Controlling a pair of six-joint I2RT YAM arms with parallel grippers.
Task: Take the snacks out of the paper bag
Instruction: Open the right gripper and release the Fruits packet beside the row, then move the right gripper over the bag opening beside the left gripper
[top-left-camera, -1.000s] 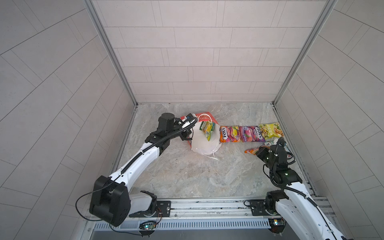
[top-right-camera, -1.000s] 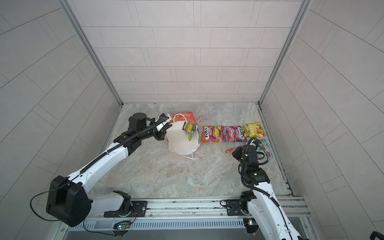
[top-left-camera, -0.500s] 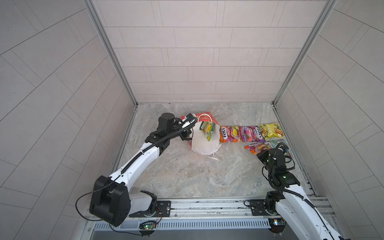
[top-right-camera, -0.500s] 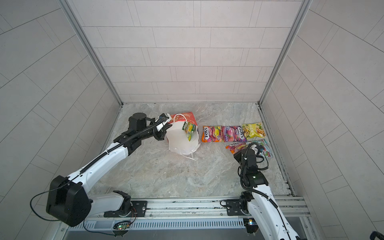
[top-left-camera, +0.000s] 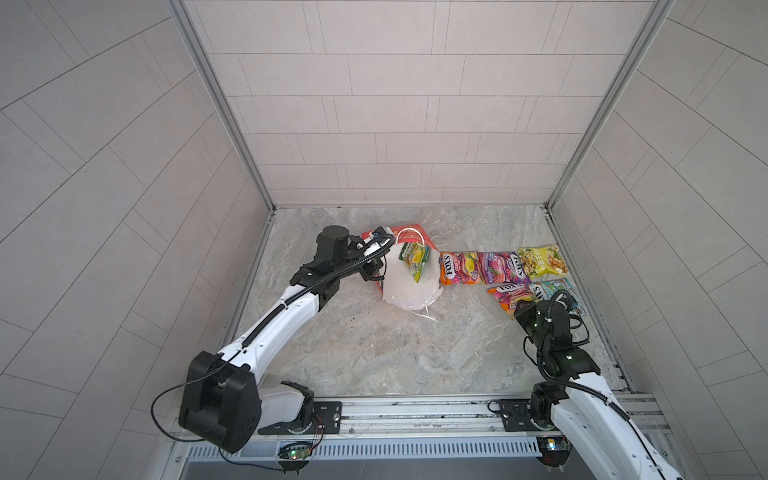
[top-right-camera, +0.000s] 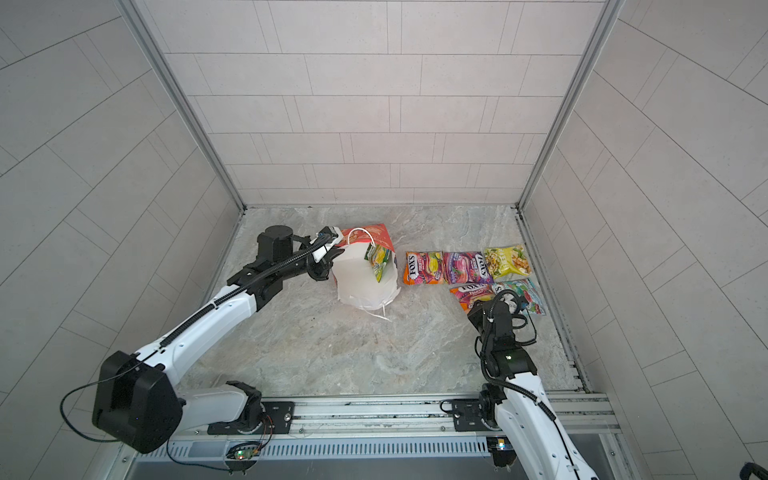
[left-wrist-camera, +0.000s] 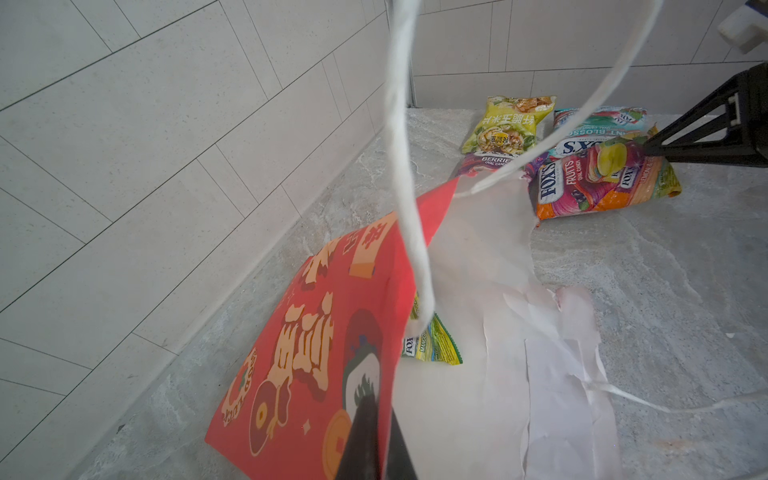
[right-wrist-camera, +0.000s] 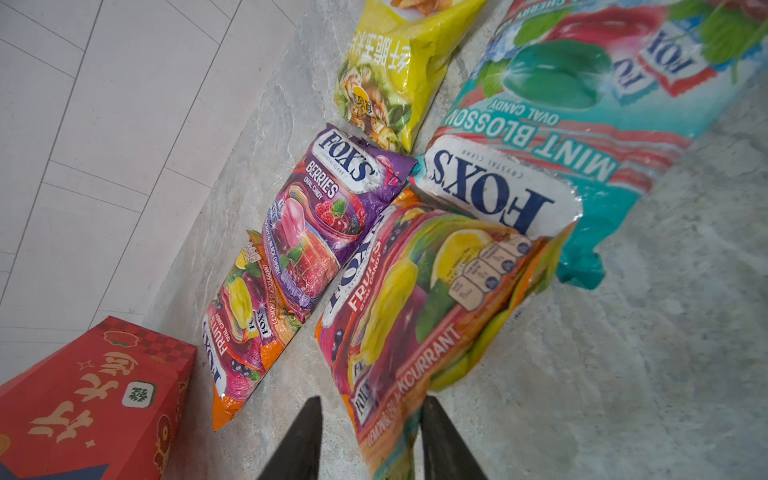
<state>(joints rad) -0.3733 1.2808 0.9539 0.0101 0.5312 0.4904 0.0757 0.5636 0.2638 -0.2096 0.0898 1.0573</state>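
The red paper bag (top-left-camera: 409, 232) (top-right-camera: 374, 235) lies on its side with its white inside (left-wrist-camera: 478, 291) spread open. My left gripper (left-wrist-camera: 384, 449) (top-left-camera: 379, 268) is shut on the bag's red edge. A green snack (top-left-camera: 414, 259) (left-wrist-camera: 434, 349) lies in the bag's mouth. Outside the bag, orange (top-left-camera: 459, 268), purple (top-left-camera: 500, 266) and yellow-green (top-left-camera: 542, 261) snacks lie in a row. A second orange packet (top-left-camera: 509, 294) (right-wrist-camera: 415, 299) and a teal one (top-left-camera: 555, 287) (right-wrist-camera: 582, 104) lie in front of them. My right gripper (right-wrist-camera: 372, 401) (top-left-camera: 519, 308) is open, its jaws either side of that orange packet's near end.
Tiled walls close in the marble floor (top-left-camera: 374, 353) on three sides. The right wall's rail (top-left-camera: 590, 299) runs just beside the teal packet. A white cord handle (top-left-camera: 424, 314) trails from the bag toward the front. The arms' base rail (top-left-camera: 415, 415) spans the front edge.
My right gripper has opened and let go of the second orange packet, which now lies beside the teal one. The right arm has drawn back toward the front. The left arm has not moved.
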